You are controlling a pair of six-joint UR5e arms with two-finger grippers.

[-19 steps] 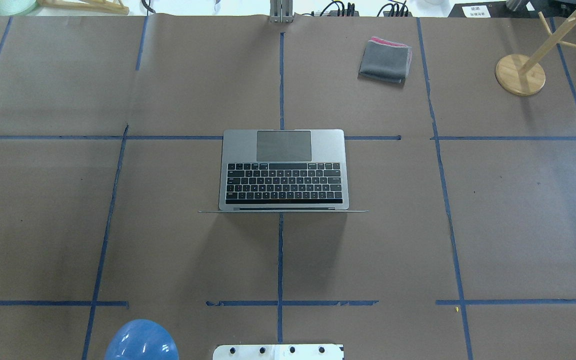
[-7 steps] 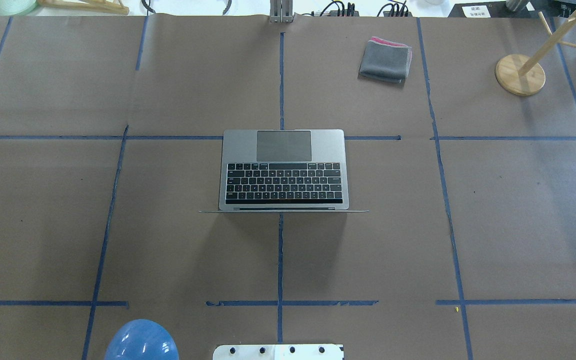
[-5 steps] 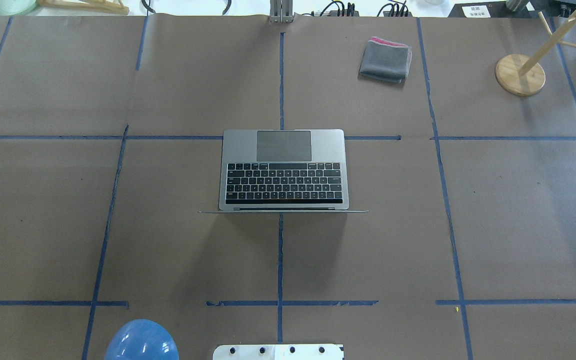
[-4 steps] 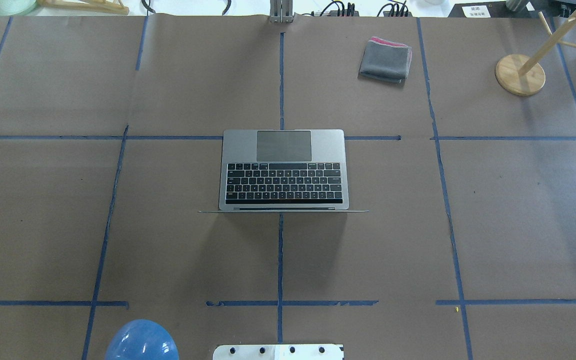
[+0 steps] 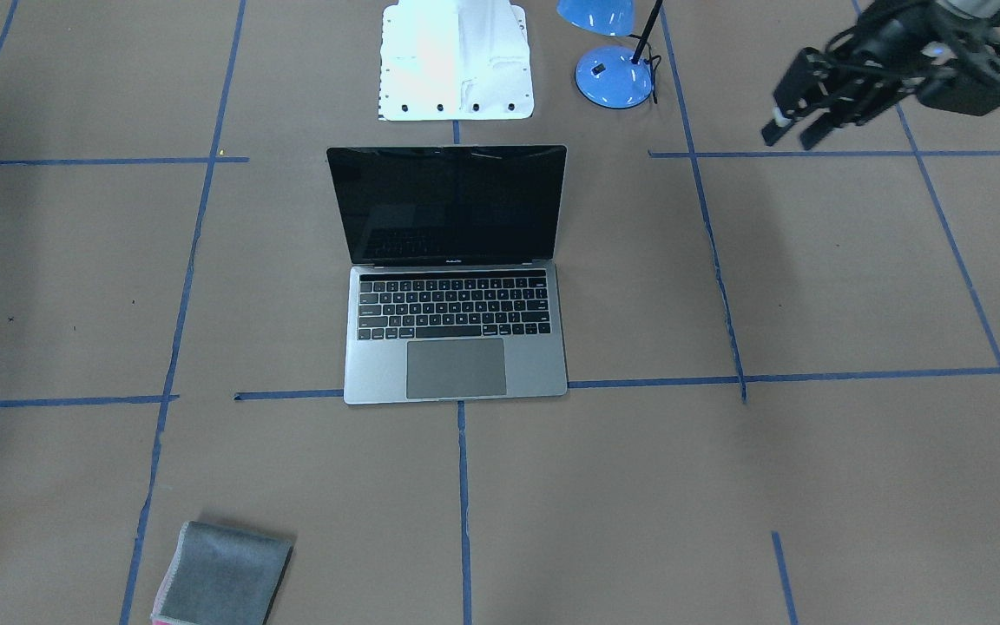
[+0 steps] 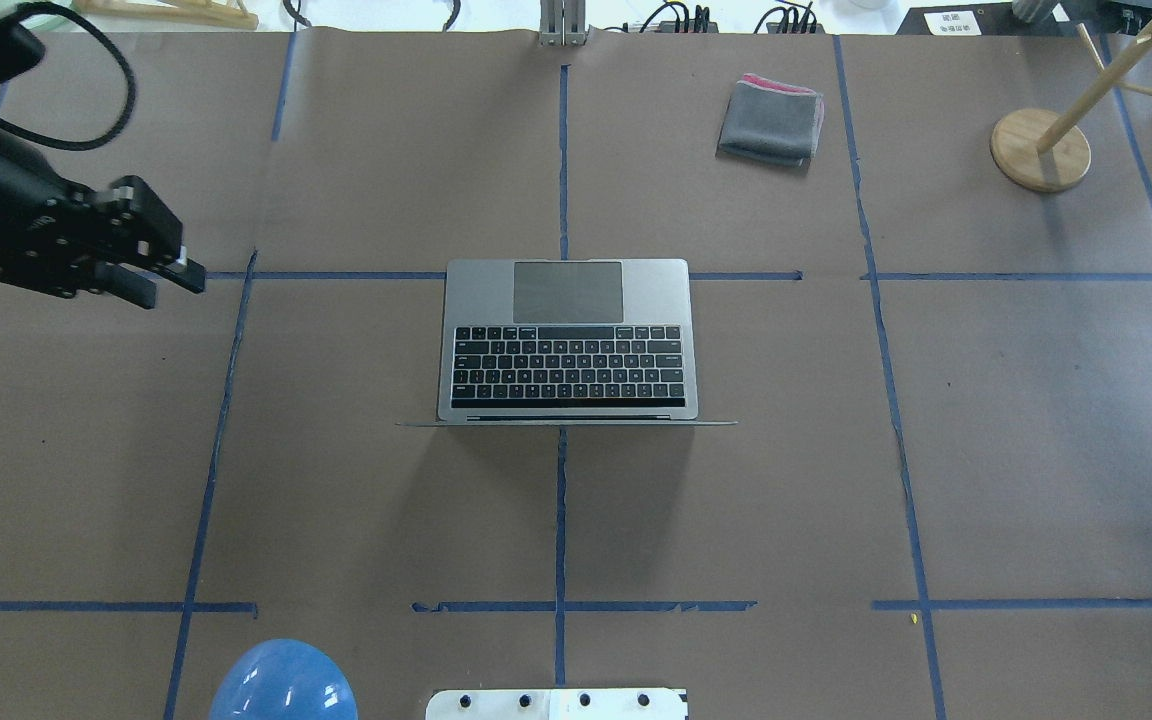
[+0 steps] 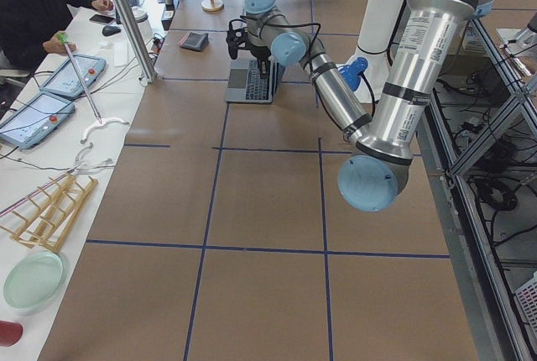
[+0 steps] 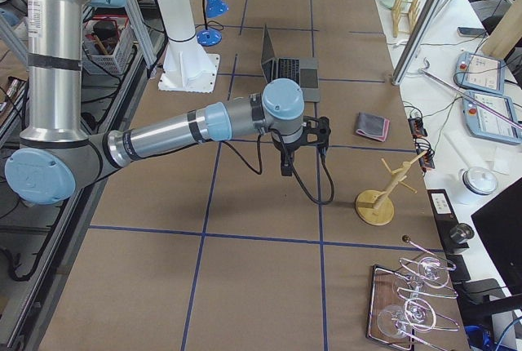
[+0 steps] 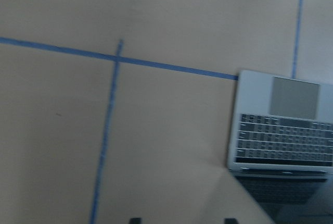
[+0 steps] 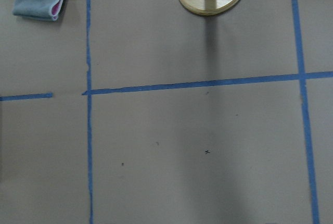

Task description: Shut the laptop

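Laptop is sitting open, its screen standing upright. Left gripper is hovering well apart from it, fingers spread. Right gripper is hanging farther off; it is spread too.

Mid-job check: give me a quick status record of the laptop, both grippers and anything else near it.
laptop: open, table centre, screen upright and dark, facing away from the robot
left gripper: open, empty, above the table on the robot's left, clear of the laptop
right gripper: above bare table on the robot's right, away from the laptop; open
folded grey cloth: far side, apart from the laptop
task: lid not yet touched
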